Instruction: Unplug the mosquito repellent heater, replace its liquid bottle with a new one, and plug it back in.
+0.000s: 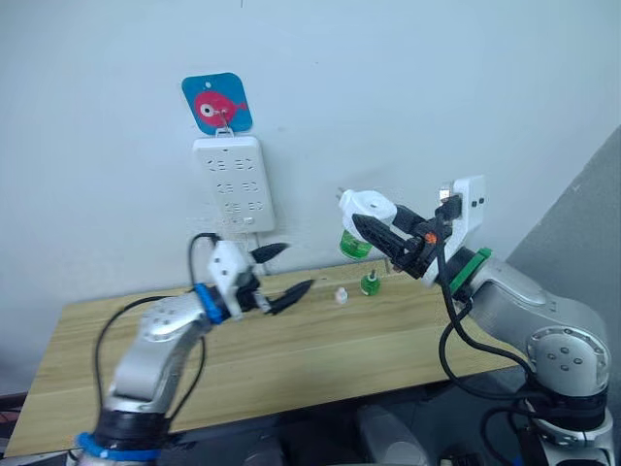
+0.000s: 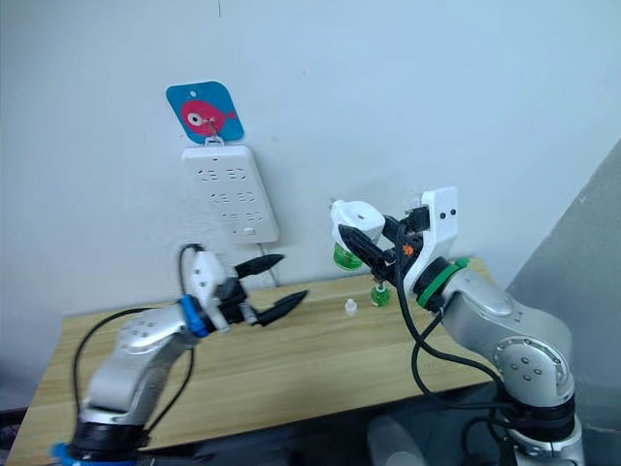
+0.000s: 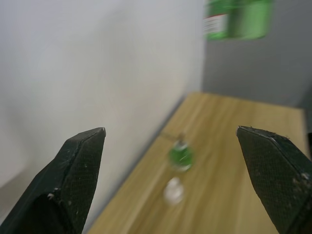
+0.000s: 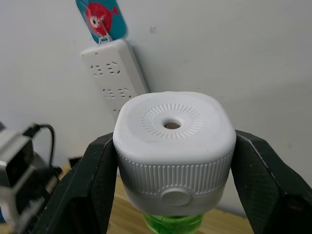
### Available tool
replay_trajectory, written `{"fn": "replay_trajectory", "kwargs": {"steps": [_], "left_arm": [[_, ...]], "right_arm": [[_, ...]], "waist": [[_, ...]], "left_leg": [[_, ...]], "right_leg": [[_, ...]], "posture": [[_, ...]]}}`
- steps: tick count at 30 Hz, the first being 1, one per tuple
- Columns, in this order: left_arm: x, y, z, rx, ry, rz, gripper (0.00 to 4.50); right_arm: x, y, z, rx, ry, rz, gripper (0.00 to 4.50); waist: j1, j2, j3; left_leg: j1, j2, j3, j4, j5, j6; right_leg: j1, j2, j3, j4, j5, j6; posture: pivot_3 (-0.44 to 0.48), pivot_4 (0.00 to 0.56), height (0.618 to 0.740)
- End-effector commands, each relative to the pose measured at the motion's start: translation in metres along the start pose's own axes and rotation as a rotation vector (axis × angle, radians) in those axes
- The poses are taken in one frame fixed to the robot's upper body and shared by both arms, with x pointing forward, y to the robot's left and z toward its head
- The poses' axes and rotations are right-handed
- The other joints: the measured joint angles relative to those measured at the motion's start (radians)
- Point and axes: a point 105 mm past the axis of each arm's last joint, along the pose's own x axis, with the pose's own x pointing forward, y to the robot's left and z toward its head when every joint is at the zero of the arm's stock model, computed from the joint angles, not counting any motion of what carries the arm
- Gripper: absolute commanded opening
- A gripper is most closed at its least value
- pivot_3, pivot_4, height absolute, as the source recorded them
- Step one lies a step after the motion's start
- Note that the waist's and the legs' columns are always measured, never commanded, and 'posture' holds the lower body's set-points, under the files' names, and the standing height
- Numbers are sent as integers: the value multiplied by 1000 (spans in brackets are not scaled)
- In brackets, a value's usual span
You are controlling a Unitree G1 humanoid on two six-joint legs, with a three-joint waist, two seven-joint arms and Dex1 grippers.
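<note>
My right gripper (image 1: pixel 371 226) is shut on the mosquito repellent heater (image 1: pixel 366 207), a white rounded unit with a round vent hole (image 4: pixel 171 125), held in the air to the right of the power strip (image 1: pixel 233 183). A green liquid bottle (image 1: pixel 354 245) hangs under the heater. On the table stand a second small green bottle (image 1: pixel 370 283) and a small white cap (image 1: pixel 342 295). My left gripper (image 1: pixel 296 266) hovers open above the table, left of those, holding nothing.
The white multi-socket power strip hangs on the wall from a blue fish-print hook (image 1: pixel 216 102). The wooden table (image 1: pixel 320 359) runs along the wall; its front edge is near my arms. A grey panel (image 1: pixel 582 233) stands to the right.
</note>
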Motion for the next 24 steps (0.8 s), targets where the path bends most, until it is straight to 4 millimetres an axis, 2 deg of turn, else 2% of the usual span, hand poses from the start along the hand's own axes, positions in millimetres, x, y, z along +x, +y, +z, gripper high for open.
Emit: {"fn": "replay_trajectory", "kwargs": {"steps": [1,3,8,17,24], "left_arm": [[-21,37,20,18,-44,163,4500],[-23,56,25,-12,-61,253,4500],[-15,74,33,23,-69,293,4500],[-8,109,23,-13,-44,346,4500],[6,114,22,-14,-11,260,4500]], "right_arm": [[-1,14,15,-104,-57,73,2979],[0,16,14,-122,-54,85,2979],[3,23,7,-180,-29,124,2979],[4,25,2,-211,-19,134,2979],[3,26,0,-211,-20,132,2979]], "waist": [[5,0,0],[14,0,0],[32,-1,1],[32,-1,1],[31,-1,1]], "left_leg": [[0,0,0,0,0,0],[0,0,0,0,0,0],[0,0,1,0,0,0],[-1,0,0,0,0,0],[-1,0,0,0,0,0]], "right_leg": [[0,0,0,0,0,0],[0,0,0,0,0,0],[0,0,0,-1,0,0],[-1,0,0,0,0,0],[-2,0,0,0,0,0]], "posture": [[-225,85,740],[-220,87,740],[-215,89,740],[-229,90,740],[-236,89,740]]}}
